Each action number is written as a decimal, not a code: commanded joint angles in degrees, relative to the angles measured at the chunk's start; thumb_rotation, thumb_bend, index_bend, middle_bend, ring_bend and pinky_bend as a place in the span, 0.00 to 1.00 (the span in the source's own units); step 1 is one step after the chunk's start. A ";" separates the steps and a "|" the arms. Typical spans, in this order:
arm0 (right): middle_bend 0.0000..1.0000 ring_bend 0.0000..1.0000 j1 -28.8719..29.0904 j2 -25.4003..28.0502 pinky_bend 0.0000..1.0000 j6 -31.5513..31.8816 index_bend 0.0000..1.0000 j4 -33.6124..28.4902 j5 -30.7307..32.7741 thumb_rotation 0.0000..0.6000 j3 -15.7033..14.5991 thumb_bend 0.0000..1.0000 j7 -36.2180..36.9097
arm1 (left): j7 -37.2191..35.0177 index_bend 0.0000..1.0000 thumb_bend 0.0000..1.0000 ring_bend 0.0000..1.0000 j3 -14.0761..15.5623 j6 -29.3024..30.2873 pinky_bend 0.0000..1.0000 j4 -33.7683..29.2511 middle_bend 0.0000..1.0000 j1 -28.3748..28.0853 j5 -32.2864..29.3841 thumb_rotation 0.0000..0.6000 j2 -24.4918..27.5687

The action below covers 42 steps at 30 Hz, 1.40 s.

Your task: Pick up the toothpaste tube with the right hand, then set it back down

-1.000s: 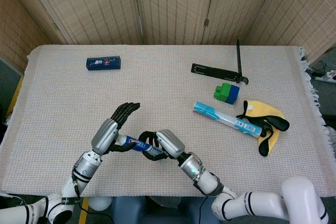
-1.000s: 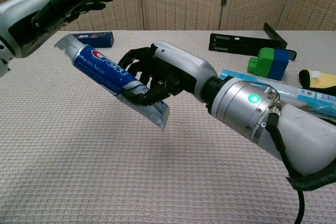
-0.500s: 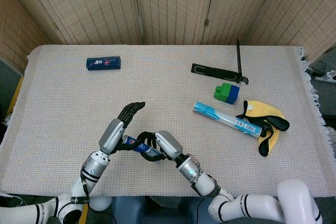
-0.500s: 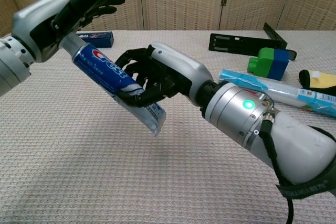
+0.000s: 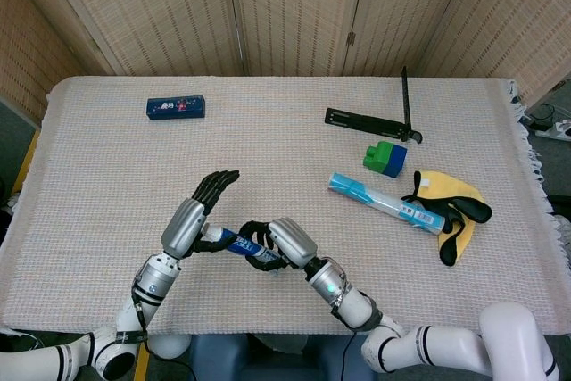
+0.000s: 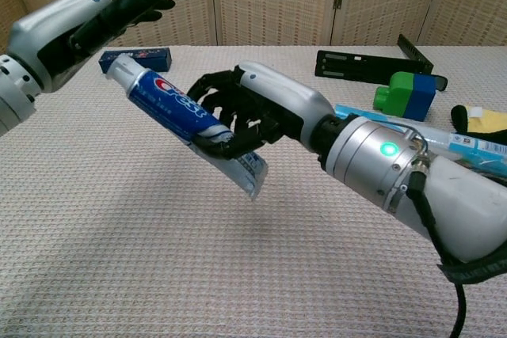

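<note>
The right hand (image 6: 242, 116) has its dark fingers wrapped around the lower half of the toothpaste tube (image 6: 184, 120), which hangs in the air above the woven tabletop (image 6: 119, 219), near the front edge. The tube slants, cap end up toward the left hand (image 6: 95, 17) and flat crimped tail pointing down and toward me. From the head view the tube (image 5: 234, 244) is mostly hidden between the two hands, the right hand (image 5: 281, 244) covering its tail half.

The left hand holds nothing; its fingers are stretched out straight and apart, hovering just above the cap end. Whether it brushes the cap I cannot tell.

I'd judge this tube to be light, with a soft plastic body that dents under a squeeze, and a glossy printed skin that could slide in smooth fingers. The tail is thin and floppy, so the fuller middle, about where the fingers sit now, looks the sensible place to hold. Too hard a clench might push paste toward the cap; too loose and it may slip out tail first. Setting it down flat should be forgiving, as it is not fragile.

Further back lie a small blue box (image 5: 176, 107), a black stand (image 5: 375, 118), a green and blue block (image 5: 384, 158), a long roll in blue and clear plastic and a yellow and black cloth (image 5: 451, 207), all well apart from the hands.
</note>
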 commanded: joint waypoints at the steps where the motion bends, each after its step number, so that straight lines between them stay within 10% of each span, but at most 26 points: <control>1: 0.70 0.77 0.83 5.74 0.63 -5.45 0.84 -2.03 4.48 1.00 -0.34 0.61 -9.71 | 1.53 0.06 0.18 0.01 0.05 0.36 0.00 2.50 0.09 0.84 -0.57 0.14 1.99; 12: 0.47 0.59 3.26 8.51 0.49 -11.03 0.51 -1.14 14.55 1.00 -1.77 0.61 -31.16 | 8.36 0.04 0.18 0.03 2.03 -0.35 0.00 1.60 0.09 3.78 -3.29 0.15 7.63; 19: 0.14 0.28 2.93 11.65 0.20 -10.90 0.00 -6.44 20.33 1.00 -1.61 0.61 -35.57 | 11.13 0.07 0.18 0.04 2.53 -0.32 0.00 1.08 0.09 5.17 -4.30 0.16 10.82; 25: 0.13 0.25 -2.15 19.81 0.18 -1.32 0.00 -15.64 16.89 1.00 -1.97 0.61 -36.22 | 11.76 0.08 0.18 0.05 2.34 0.42 0.00 1.27 0.09 7.27 -6.30 0.26 14.87; 30: 0.25 0.32 -9.25 27.81 0.23 10.50 0.18 -20.20 9.46 1.00 -4.60 0.61 -37.14 | 14.99 0.09 0.18 0.08 2.78 2.10 0.00 1.45 0.09 9.51 -7.53 1.00 17.60; 42: 0.30 0.33 -27.79 43.10 0.24 29.57 0.32 -20.19 -0.22 1.00 -12.70 0.61 -26.87 | 18.67 0.16 0.23 0.12 4.70 8.34 0.04 2.36 0.14 16.34 -8.41 1.00 20.74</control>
